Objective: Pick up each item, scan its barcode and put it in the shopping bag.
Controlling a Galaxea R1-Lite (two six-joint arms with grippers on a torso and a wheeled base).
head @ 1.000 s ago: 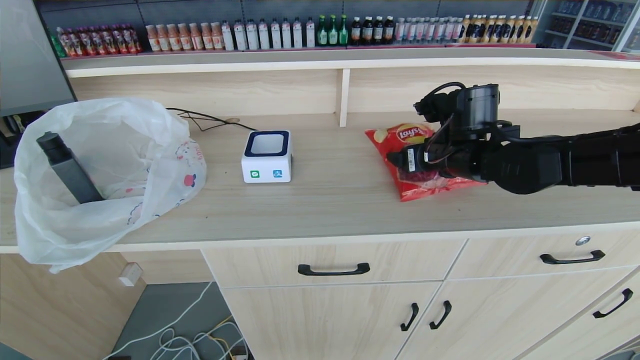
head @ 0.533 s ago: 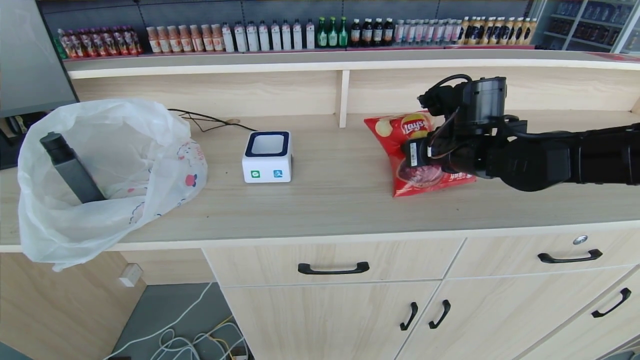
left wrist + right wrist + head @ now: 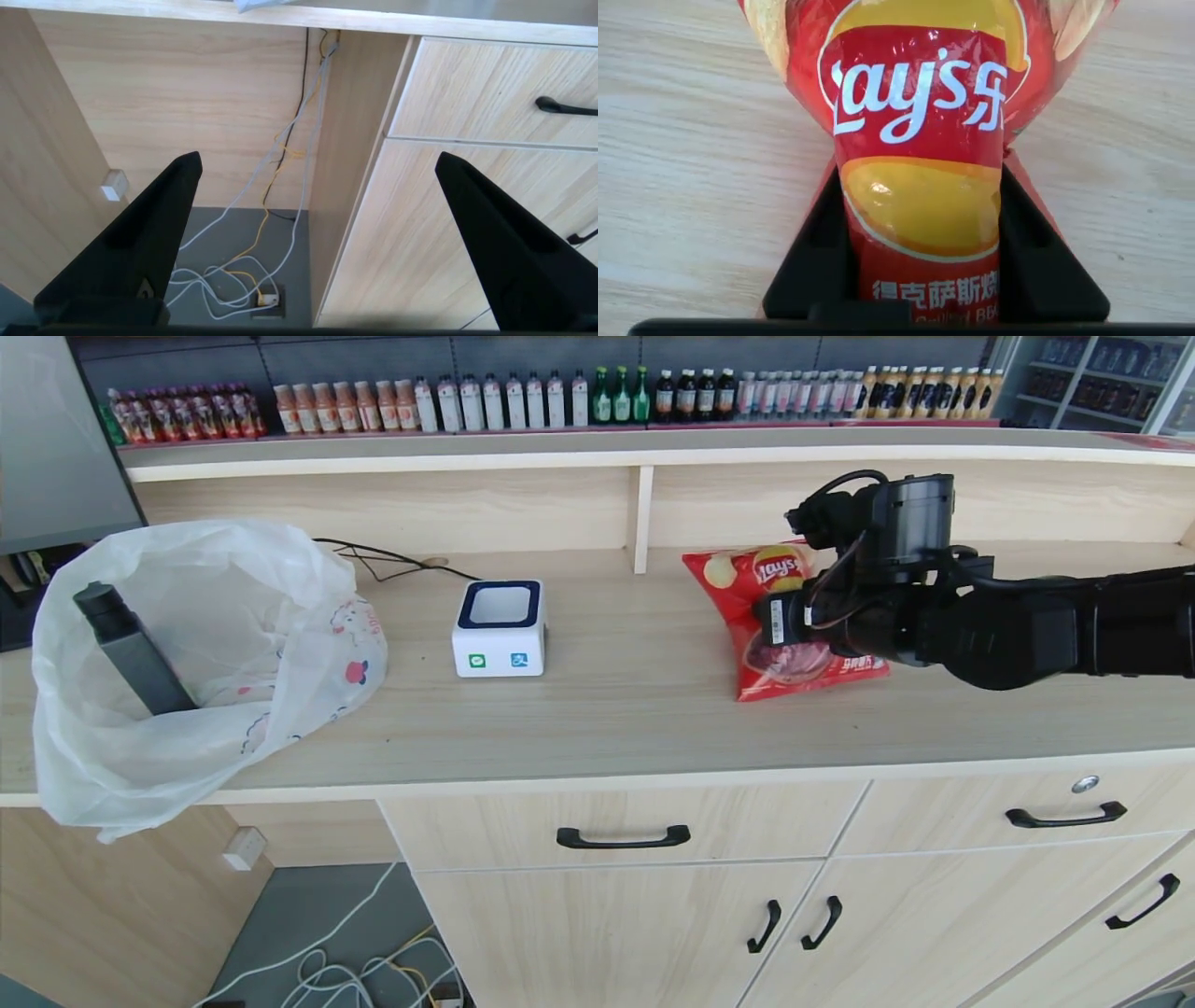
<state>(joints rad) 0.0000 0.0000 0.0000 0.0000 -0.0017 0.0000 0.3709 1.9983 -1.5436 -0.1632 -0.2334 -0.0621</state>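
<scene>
On the right half of the counter: red chip bag pinched in my right gripper, fingers closed across its width about mid-length, foil squeezed in between them. The bag's long axis runs far-to-near across the counter, logo end away from me. Its near end is at or just off the wood, can't tell which.

To my left of it, well apart: scanner (white box, dark blue rim, window facing up, two small icons on the front). Further left, at the counter's end, is the shopping bag, mouth open, with a dark tilted item inside. My guess for the next move: carry left, scanner first.

My left gripper is spread open at about counter level, in front of the counter, holding nothing, over floor cables, so this one is the right arm's job.

Print: a big logo and a line of characters face up. No barcode on this face. It's likely underneath, so expect a flip.
</scene>
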